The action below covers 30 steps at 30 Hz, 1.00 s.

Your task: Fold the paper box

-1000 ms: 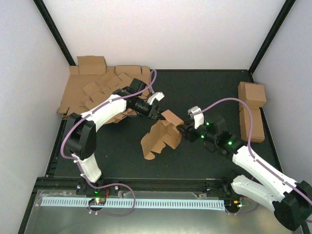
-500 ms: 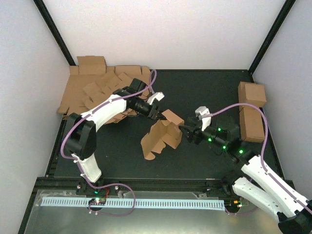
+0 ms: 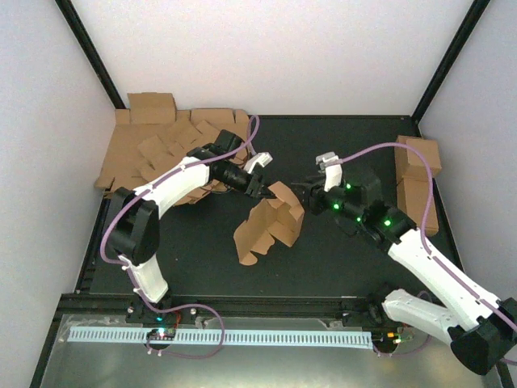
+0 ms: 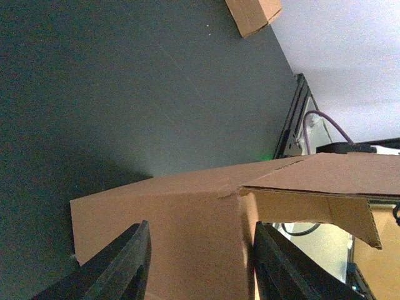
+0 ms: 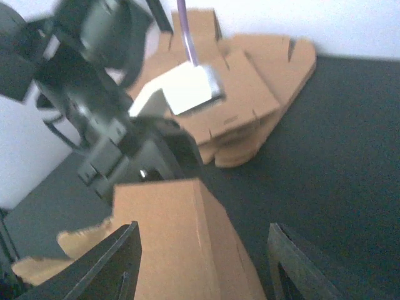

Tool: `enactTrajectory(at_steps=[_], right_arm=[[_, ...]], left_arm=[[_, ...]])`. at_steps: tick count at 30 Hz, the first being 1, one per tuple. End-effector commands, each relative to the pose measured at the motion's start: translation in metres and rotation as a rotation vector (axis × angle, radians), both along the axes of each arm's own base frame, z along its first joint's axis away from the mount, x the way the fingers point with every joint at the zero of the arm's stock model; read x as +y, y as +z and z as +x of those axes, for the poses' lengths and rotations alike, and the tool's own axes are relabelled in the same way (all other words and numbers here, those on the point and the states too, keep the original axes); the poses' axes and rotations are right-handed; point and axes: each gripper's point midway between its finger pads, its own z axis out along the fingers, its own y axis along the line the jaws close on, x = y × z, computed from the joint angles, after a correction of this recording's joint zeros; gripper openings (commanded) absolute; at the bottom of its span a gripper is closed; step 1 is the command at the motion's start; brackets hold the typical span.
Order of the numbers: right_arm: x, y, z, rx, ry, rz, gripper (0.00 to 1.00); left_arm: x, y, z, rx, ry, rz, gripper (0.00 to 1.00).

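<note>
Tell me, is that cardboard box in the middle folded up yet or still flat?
Partly folded. The paper box has walls raised and flaps sticking out, its top uncovered, with the left gripper at its far end.

No text, label, brand, number or sign can be read in any view; the cardboard surfaces appear plain brown and unprinted; the arms show only small green lights, with no legible markings.

Blurred view — paper box [image 5: 181, 237] between spread right tool [image 5: 203, 265] fingers, contact unclear.
</note>
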Motion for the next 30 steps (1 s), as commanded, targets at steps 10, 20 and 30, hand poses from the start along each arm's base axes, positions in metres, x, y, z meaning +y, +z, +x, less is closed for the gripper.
enactTrajectory(at_steps=[10,20,30], right_arm=[[0.021,-0.063,-0.034,0.171,0.222,-0.064,0.54],[0.021,-0.079,-0.035,0.176,0.245,-0.114,0.54],[0.019,-0.073,-0.035,0.15,0.249,-0.133,0.61]], left_arm=[[-0.004,0.042,0.001,-0.09,0.025,-0.09,0.48],[0.006,0.058,-0.002,-0.142,0.079,-0.086,0.48],[0.022,0.088,-0.016,-0.236,0.127,-0.092,0.57]])
